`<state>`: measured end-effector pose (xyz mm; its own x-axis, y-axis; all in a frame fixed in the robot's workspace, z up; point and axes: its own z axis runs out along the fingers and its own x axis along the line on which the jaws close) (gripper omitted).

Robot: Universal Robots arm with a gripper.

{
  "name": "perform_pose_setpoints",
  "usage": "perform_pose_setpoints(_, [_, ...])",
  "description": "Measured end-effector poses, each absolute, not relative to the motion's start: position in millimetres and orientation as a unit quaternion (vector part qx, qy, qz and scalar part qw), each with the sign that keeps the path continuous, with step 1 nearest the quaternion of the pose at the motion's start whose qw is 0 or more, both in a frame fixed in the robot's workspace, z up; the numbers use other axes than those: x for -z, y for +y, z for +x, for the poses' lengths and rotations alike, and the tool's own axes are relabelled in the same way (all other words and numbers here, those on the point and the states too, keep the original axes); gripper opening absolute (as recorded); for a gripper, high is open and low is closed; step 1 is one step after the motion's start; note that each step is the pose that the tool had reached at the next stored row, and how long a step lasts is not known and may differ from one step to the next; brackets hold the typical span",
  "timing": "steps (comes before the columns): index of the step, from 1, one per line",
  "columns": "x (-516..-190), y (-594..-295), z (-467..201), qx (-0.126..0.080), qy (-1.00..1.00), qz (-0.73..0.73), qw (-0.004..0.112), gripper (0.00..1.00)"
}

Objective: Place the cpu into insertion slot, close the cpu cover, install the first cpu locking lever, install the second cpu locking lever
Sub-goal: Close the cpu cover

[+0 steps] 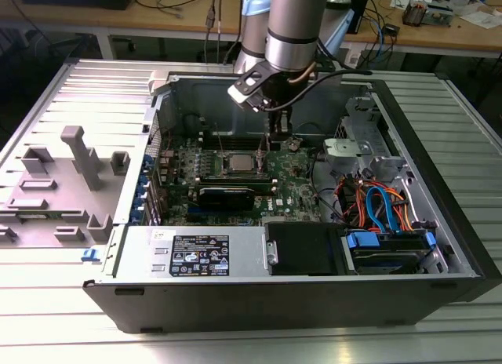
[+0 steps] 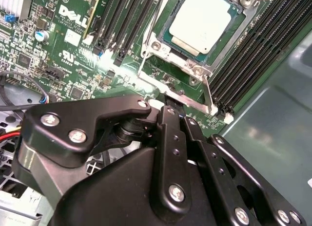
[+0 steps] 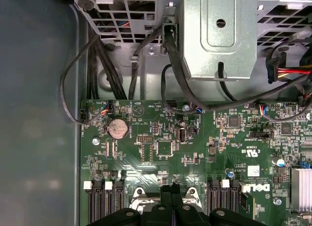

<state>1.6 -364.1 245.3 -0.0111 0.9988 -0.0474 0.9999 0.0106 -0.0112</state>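
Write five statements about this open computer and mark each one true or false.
1. The cpu lies flat on the board, framed by the cover. True.
2. The hand holds the cpu high above the case. False: the cpu lies on the board, and the shut hand is down beside it.
3. A round coin battery sits on the board. True.
4. A side panel closes the case. False: the case lies open with the board in plain view.
5. Black memory slots run along two opposite sides of the cpu. True.
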Motion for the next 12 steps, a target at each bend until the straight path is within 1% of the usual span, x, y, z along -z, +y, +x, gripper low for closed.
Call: perform_pose_setpoints(12, [-245.2,-364.0,-4.4,0.021,0.711,0.703,0.013,0.11])
